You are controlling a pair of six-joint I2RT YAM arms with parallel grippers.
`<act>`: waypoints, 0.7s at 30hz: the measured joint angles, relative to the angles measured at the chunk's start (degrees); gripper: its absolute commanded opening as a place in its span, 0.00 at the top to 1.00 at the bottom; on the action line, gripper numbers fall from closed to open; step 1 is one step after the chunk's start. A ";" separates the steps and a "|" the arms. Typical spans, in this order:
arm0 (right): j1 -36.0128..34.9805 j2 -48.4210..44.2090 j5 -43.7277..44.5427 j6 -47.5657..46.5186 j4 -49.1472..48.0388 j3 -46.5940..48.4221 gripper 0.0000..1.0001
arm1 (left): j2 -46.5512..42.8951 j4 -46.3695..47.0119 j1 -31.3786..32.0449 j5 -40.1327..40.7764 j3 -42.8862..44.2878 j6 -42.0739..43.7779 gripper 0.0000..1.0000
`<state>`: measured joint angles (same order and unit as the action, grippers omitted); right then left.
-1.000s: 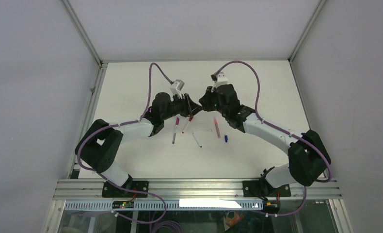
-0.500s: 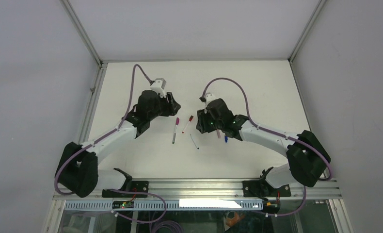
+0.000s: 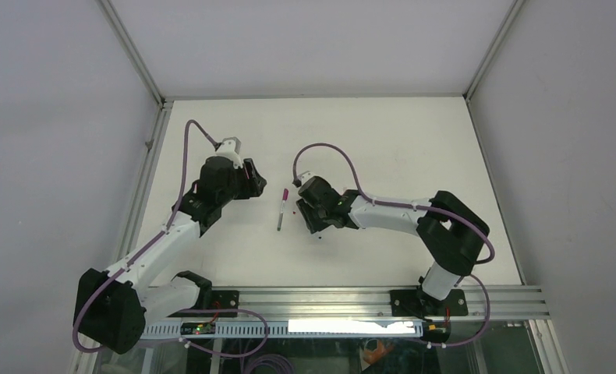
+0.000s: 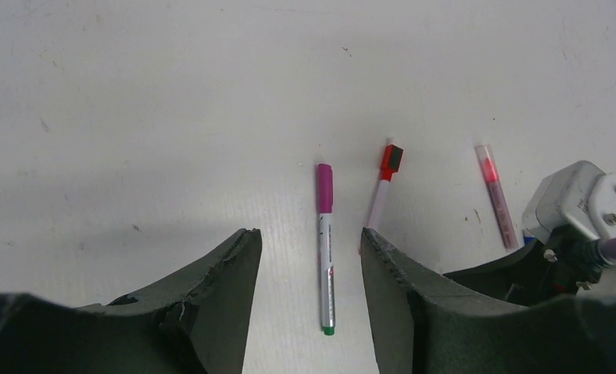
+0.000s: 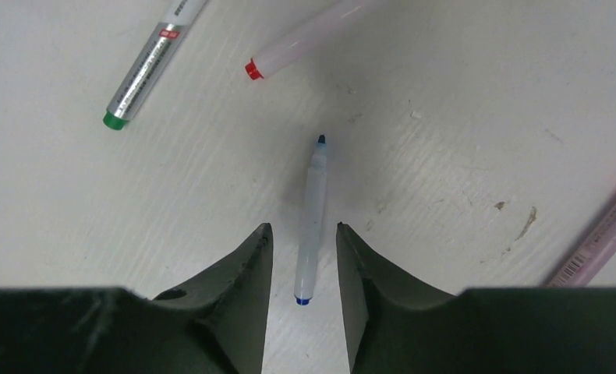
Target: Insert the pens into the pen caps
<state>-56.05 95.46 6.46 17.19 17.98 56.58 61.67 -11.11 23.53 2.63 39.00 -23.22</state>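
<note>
Two fingers of the right gripper point(image 5: 305, 238) stand apart on either side of the uncapped blue pen point(image 5: 313, 195), its tip toward twelve o'clock, probably lined up for grasping. The left gripper point(image 4: 309, 234), fingers apart and empty, hovers to the left of the magenta-capped pen point(image 4: 325, 257).

This is a robotics lab cell. Grey panel walls point(image 3: 55, 156) and a slotted aluminium rail point(image 3: 320, 300) frame a white tabletop point(image 3: 398, 140).

High rear overview; two close downward wrist views, all sharing one pen point(image 4: 326, 249)
</note>
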 measured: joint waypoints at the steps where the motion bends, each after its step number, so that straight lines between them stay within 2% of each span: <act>1: -0.20 0.98 0.74 0.02 -0.13 0.63 0.64 | -0.63 -0.44 0.00 -0.02 -0.33 -0.09 0.48; 9: -0.17 5.64 4.57 0.07 -0.26 3.58 0.66 | -4.13 -1.09 0.00 -0.20 -0.81 -0.17 0.48; 11: -0.20 6.58 4.98 0.04 -0.52 4.37 0.72 | -4.42 -1.16 0.00 -0.22 -1.05 -0.17 0.49; 15: -0.17 7.43 5.16 0.11 -1.16 5.07 1.00 | -4.81 -1.51 0.00 -0.26 -1.53 -0.17 0.49; 21: -0.11 7.58 5.07 0.50 -1.49 5.20 1.00 | -5.01 -1.57 0.00 -0.26 -1.79 -0.17 0.48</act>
<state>-56.16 103.04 11.53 17.69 16.49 61.78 56.66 -12.69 23.53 2.37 37.21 -23.40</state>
